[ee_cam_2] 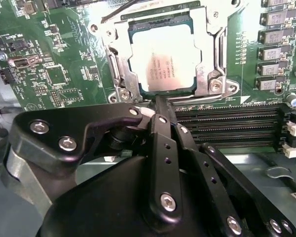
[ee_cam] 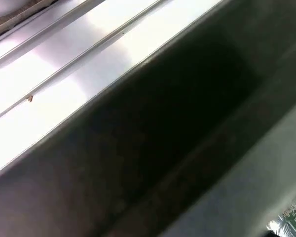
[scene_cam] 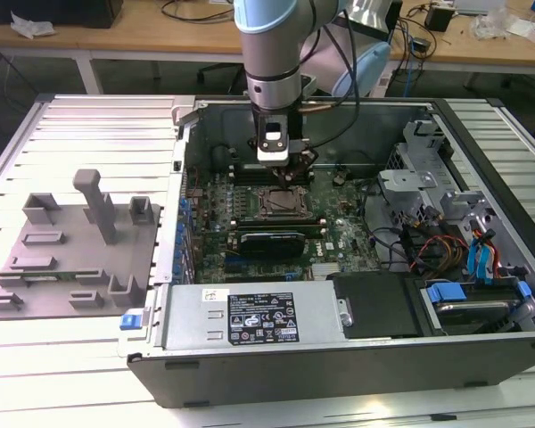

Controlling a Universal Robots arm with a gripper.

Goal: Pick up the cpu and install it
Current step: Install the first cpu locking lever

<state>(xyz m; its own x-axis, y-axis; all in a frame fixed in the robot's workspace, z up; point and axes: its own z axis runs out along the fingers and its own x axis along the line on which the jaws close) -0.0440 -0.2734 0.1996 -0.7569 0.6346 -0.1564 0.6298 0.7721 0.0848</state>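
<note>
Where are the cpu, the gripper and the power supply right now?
cpu [ee_cam_2: 164, 61]: second wrist view, middle of its metal top plate, seated in the socket.
gripper [ee_cam_2: 160, 103]: second wrist view, at its fingertips beside the socket.
power supply [scene_cam: 192, 325]: exterior view, bare silver top.

Hidden and cut off
Gripper [ee_cam_2: 160, 106] fingertips hidden behind own linkage; cpu [ee_cam_2: 162, 58] print too small to read; case wall [ee_cam: 153, 148] blurred.
</note>
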